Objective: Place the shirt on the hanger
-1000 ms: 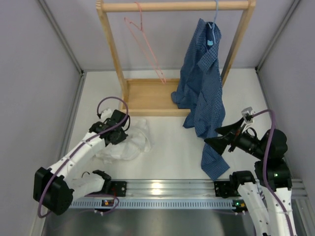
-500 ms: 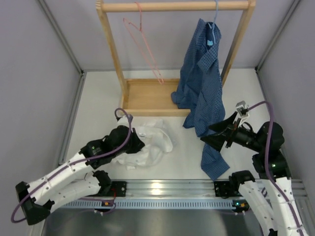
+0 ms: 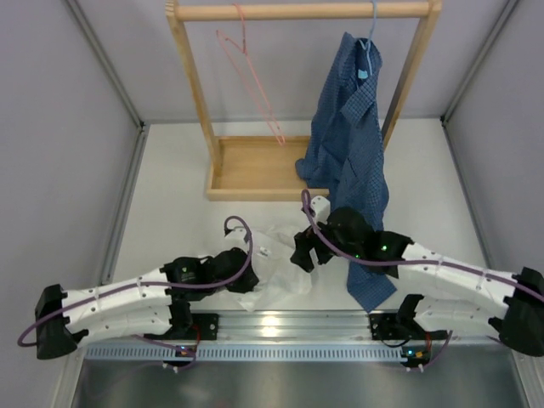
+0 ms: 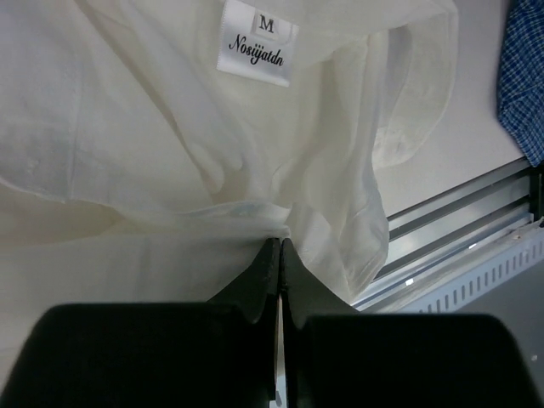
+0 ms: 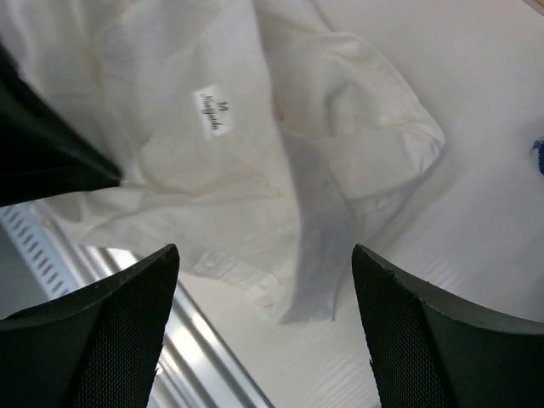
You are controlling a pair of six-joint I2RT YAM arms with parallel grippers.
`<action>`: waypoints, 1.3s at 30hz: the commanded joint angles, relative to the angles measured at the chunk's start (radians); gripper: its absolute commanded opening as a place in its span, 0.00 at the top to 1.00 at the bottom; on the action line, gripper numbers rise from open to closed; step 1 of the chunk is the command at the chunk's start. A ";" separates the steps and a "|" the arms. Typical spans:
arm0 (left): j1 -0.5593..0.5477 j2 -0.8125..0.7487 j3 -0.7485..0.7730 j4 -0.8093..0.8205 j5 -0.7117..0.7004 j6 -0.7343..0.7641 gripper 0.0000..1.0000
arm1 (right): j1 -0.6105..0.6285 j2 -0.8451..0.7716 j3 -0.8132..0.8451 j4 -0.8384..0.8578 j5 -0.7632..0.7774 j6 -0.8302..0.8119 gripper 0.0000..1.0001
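The white shirt (image 3: 276, 268) lies crumpled on the table near the front rail; its neck label shows in the left wrist view (image 4: 255, 53) and the right wrist view (image 5: 212, 110). My left gripper (image 3: 252, 280) is shut on a fold of the shirt (image 4: 170, 170), its jaws pressed together (image 4: 280, 246). My right gripper (image 3: 303, 253) is open and hovers over the shirt (image 5: 255, 170), its fingers (image 5: 110, 323) wide apart and holding nothing. The pink hanger (image 3: 252, 76) hangs from the wooden rail (image 3: 297, 10) at the back left.
A dark blue checked shirt (image 3: 353, 144) hangs on a light blue hanger (image 3: 367, 47) at the rail's right and trails onto the table beside my right arm. The wooden rack base (image 3: 255, 170) lies behind the white shirt. The metal rail (image 3: 280, 327) runs along the front edge.
My left gripper has dragged the white shirt rightward and nearer the front rail. My right arm has swung down from the right side to hover over the shirt.
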 commanded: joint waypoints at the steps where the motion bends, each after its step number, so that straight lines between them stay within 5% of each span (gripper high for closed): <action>1: -0.007 -0.046 -0.013 0.025 -0.006 -0.008 1.00 | 0.013 0.089 -0.026 0.199 0.160 -0.033 0.21; 8: -0.007 -0.085 -0.033 0.025 -0.003 -0.016 1.00 | 0.013 0.388 -0.012 0.365 0.069 -0.069 0.30; 11: -0.007 -0.102 -0.031 0.025 -0.007 -0.016 1.00 | 0.016 0.449 -0.018 0.434 0.031 -0.072 0.44; 14: -0.007 -0.125 -0.021 0.017 -0.021 -0.007 1.00 | 0.031 0.401 -0.018 0.443 0.084 -0.079 0.75; 15: -0.007 -0.131 -0.012 0.007 -0.045 -0.005 0.93 | 0.036 0.366 -0.018 0.439 0.092 -0.086 0.89; 17: -0.007 -0.141 0.048 -0.059 -0.088 0.013 0.74 | 0.040 0.261 -0.005 0.387 0.156 -0.098 0.99; 18: -0.007 -0.144 0.079 -0.088 -0.139 0.022 0.47 | 0.039 0.228 0.010 0.353 0.175 -0.107 1.00; 23: -0.007 -0.117 0.402 -0.213 -0.273 0.166 0.02 | 0.039 0.066 0.130 0.099 0.241 -0.167 1.00; 30: -0.006 0.007 0.643 -0.143 -0.451 0.424 0.02 | 0.039 -0.159 0.213 -0.107 0.174 -0.217 1.00; 34: 0.004 0.042 0.595 0.008 -0.333 0.576 0.02 | 0.040 -0.259 0.248 -0.244 0.156 -0.234 1.00; 39: 0.048 0.072 0.443 0.124 -0.227 0.594 0.12 | 0.040 -0.326 0.204 -0.285 0.181 -0.213 1.00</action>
